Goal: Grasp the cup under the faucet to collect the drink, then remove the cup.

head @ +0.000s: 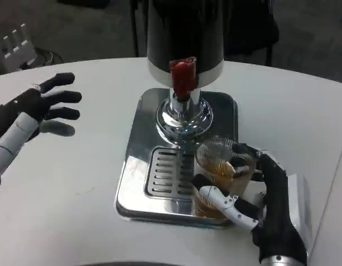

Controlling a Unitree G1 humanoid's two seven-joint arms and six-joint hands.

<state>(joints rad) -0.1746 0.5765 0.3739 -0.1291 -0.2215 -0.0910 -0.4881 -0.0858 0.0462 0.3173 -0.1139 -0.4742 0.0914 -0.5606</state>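
The clear ribbed cup (218, 172) is held in the air by the right hand over the drip tray's (137, 166) right side, just right of the slotted grate, amber drink inside, perhaps half full. Above it rises the chrome faucet (183, 113) with its red handle (182, 75), slightly to the left.

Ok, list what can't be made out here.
- Dispenser: its top is cut off by the head view's upper edge.
- Cup: its base and near wall are hidden by the right hand gripping it.
- Faucet: its outlet is hidden behind the red handle.
- Left hand: its palm faces away.
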